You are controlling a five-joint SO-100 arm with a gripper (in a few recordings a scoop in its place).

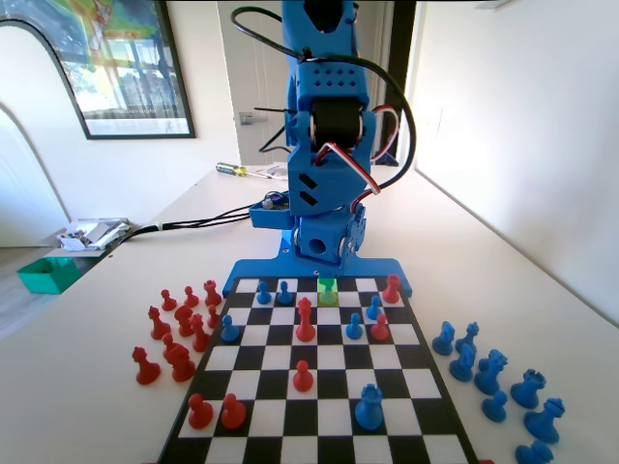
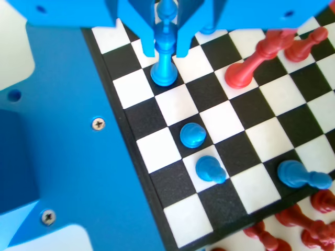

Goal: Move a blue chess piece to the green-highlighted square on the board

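Nearest the fixed view stood a stout blue piece (image 1: 368, 406) on the board (image 1: 319, 420); beyond, the arm folded low over the green-highlighted square (image 1: 328, 287). Wrist view: the gripper (image 2: 167, 46) pinched the blue chess piece (image 2: 165, 58), upright, base touching a square in the second row from the board's edge.

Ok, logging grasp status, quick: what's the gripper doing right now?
Gripper: shut on the blue chess piece, jaws on either side of its stem, base resting on the board.
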